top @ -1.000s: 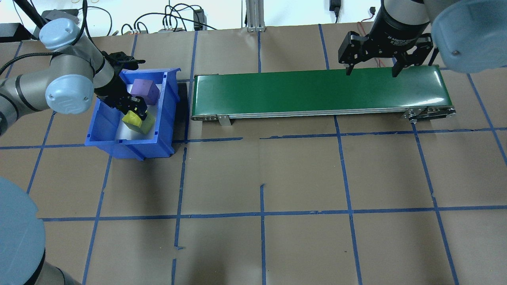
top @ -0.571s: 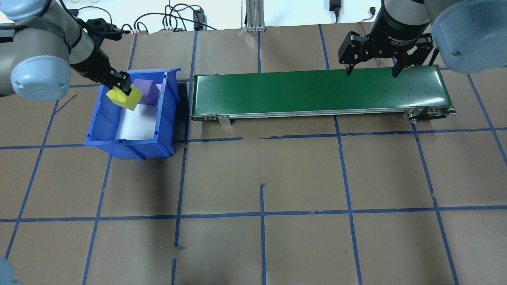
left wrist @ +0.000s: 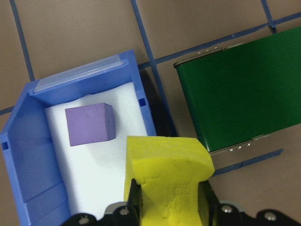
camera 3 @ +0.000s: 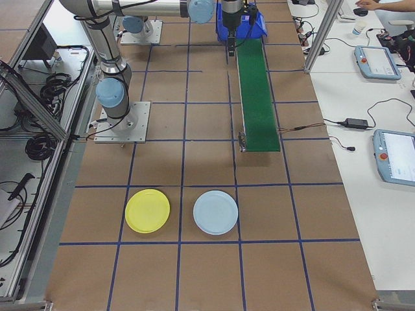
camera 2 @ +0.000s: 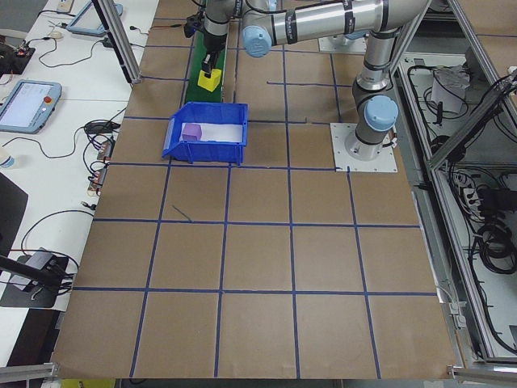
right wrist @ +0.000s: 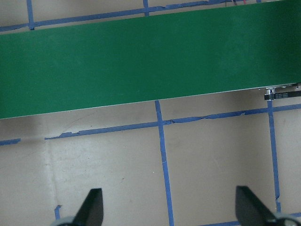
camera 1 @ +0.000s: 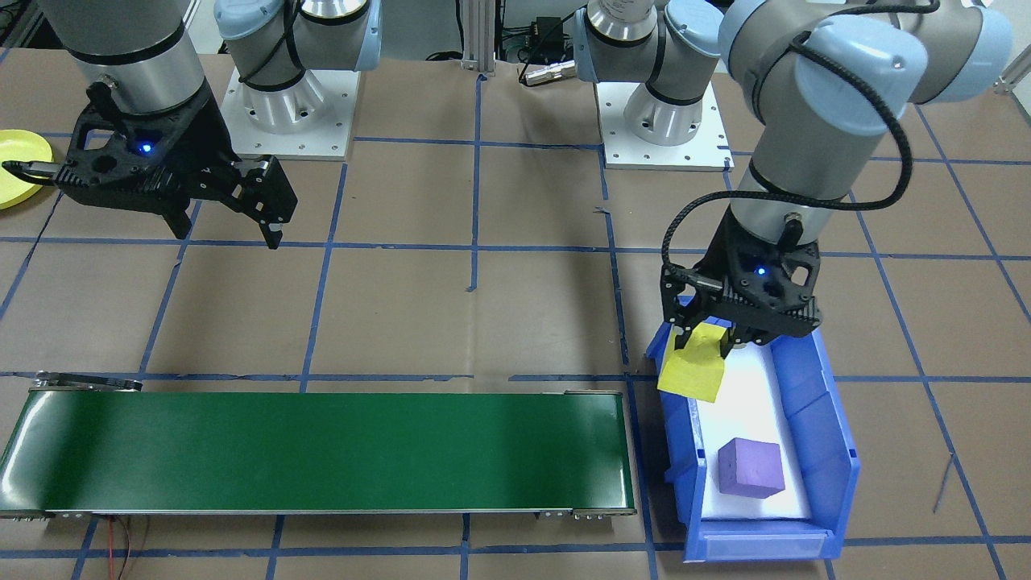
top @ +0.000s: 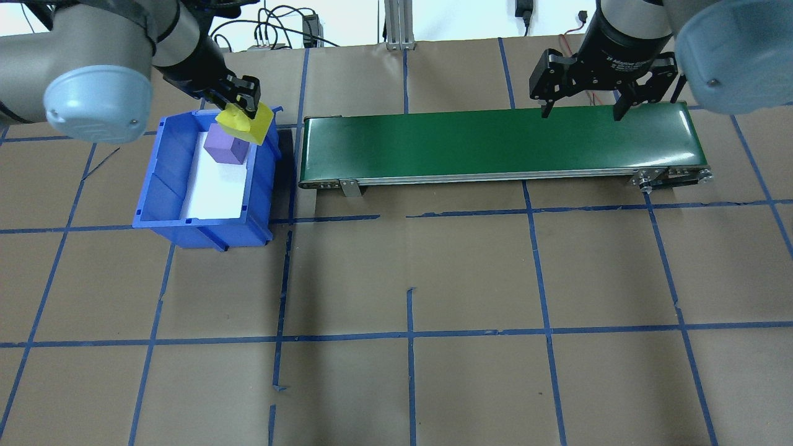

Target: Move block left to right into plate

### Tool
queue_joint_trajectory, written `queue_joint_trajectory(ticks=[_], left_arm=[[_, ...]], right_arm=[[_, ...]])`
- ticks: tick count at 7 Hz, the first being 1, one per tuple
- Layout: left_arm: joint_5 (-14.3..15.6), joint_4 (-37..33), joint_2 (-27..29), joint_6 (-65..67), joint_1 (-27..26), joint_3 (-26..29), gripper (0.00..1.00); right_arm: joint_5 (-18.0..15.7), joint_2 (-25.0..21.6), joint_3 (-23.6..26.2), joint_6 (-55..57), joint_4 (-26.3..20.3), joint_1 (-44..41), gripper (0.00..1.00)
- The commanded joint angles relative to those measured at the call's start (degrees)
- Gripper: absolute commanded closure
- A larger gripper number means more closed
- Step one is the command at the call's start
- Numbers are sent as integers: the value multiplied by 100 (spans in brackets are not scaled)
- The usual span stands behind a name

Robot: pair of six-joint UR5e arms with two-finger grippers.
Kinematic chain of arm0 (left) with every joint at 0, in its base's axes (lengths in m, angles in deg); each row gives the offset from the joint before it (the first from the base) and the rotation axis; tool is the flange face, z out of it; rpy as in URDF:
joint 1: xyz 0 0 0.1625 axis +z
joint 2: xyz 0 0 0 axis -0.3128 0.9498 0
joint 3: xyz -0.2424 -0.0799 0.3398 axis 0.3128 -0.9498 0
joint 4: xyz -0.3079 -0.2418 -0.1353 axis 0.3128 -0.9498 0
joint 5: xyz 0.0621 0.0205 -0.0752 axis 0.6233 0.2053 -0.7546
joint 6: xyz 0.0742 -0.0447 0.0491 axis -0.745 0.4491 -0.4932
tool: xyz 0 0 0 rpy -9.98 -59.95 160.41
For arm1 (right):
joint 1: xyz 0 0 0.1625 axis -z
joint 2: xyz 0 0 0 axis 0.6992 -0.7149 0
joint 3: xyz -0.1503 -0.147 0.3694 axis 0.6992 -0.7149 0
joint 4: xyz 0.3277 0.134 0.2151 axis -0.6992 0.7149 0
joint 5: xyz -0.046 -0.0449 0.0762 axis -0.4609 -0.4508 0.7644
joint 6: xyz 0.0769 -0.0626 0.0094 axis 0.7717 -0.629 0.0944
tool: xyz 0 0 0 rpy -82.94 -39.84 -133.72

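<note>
My left gripper point(top: 243, 110) is shut on a yellow block point(top: 246, 122), holding it in the air over the blue bin's point(top: 204, 234) corner nearest the green conveyor point(top: 495, 139). The left wrist view has the yellow block point(left wrist: 164, 174) clamped between the jaws, above the bin wall point(left wrist: 28, 155). A purple block point(top: 226, 145) lies inside the bin on its white lining. The yellow plate point(camera 3: 147, 210) lies on the table beyond the belt's other end, and also shows in the front-facing view point(camera 1: 16, 165). My right gripper point(top: 581, 111) hangs open over the bare table beside the belt with nothing in it.
A light blue plate point(camera 3: 215, 212) lies beside the yellow one. The conveyor point(camera 1: 322, 451) runs from beside the bin point(camera 1: 830, 451) past the right gripper point(camera 1: 227, 234). Brown paper with a blue tape grid covers the table. Cables and tablets sit past the far edge.
My left gripper lifted the yellow block out of the bin and carried it toward the bin's far corner by the conveyor. The right arm has not moved.
</note>
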Motion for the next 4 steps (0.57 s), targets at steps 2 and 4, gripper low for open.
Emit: queue_joint_trajectory(ticks=[2, 4], left_arm=[[-355, 1037, 1108, 407, -443, -3, 93], [-408, 1144, 1330, 470, -594, -3, 92]], right_arm=[[0, 1, 0, -7, -7, 3, 0], [0, -8, 0, -7, -7, 3, 0]])
